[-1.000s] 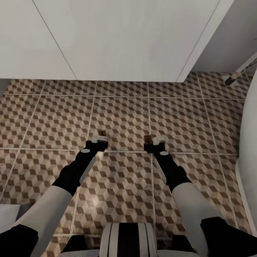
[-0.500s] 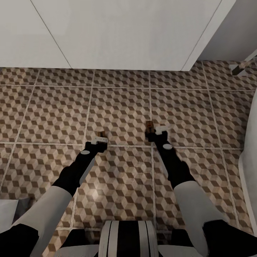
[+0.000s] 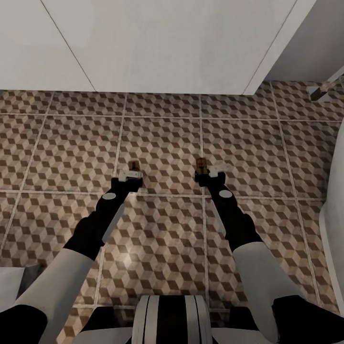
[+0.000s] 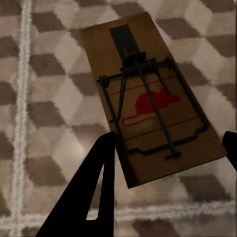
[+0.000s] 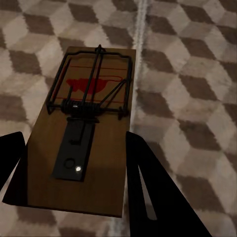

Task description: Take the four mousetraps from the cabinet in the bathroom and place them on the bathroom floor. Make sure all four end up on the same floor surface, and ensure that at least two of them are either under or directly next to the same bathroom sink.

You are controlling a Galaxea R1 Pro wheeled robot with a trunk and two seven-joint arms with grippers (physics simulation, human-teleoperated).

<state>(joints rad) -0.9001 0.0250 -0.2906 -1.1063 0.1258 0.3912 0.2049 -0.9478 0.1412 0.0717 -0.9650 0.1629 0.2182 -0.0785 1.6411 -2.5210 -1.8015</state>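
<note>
Bearing a red mouse print and no legible writing, one mousetrap [image 4: 148, 103] sits clamped between the left gripper's [image 4: 168, 148] fingers. Second mousetrap [image 5: 84, 133], same print, clamped in the right gripper [image 5: 74, 163]; both held over the cube-patterned bathroom floor [image 3: 162, 138], before the white sink [image 3: 157, 43].

A: Count of mousetraps visible?
B: Two. One mousetrap [image 3: 134, 166] at the left gripper [image 3: 129, 175], a second mousetrap [image 3: 202, 166] at the right gripper [image 3: 213, 172].
A: Grippers?
B: Two.
A: Arms?
B: Two.
A: Red marks per trap?
B: Three each in the wrist views.
</note>
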